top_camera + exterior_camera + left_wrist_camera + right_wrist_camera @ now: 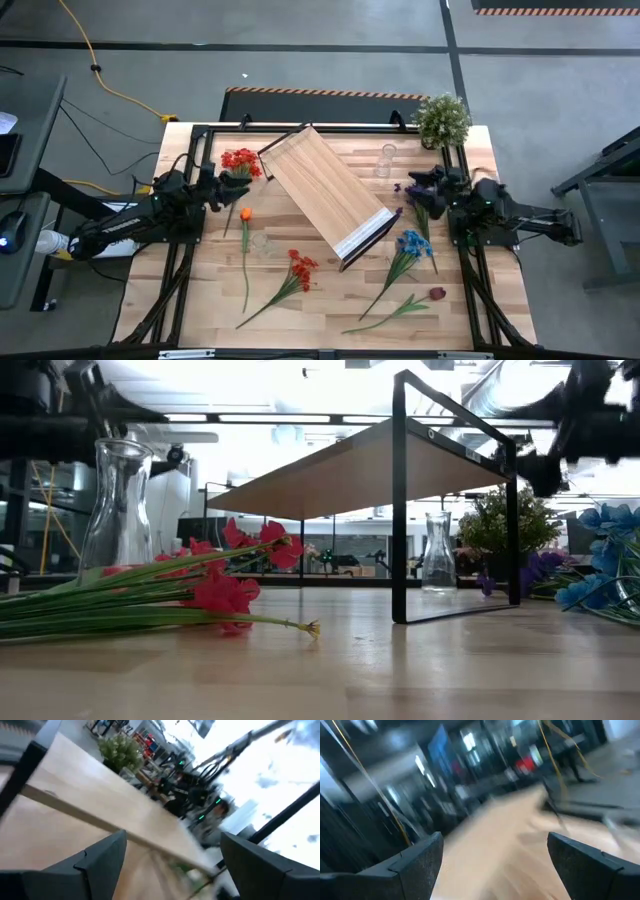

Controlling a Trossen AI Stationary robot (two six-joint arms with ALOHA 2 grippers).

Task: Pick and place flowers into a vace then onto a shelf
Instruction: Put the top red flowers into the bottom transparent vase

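The shelf [328, 195], a light-wood board on a black frame, stands slantwise on its frame legs at the table's middle. Flowers lie flat around it: a red bunch [241, 162], an orange one [245, 214], red-orange ones [300, 268], blue ones [412, 244], a dark red one [437, 293] and purple ones [412, 190]. One clear glass vase [386, 160] stands far right of the shelf, another [262, 243] to its near left. My left gripper [232, 185] is open beside the red bunch. My right gripper [418, 185] is open over the purple flowers. Both wrist views show open fingers with nothing between them: left gripper [172, 855], right gripper [495, 855].
A bushy pale-green potted plant [442, 118] stands at the table's far right corner. In the low view the near vase [120, 510] rises behind the red-orange flowers [225, 590], and the shelf [380, 465] spans the middle. Bare wood lies along the near edge.
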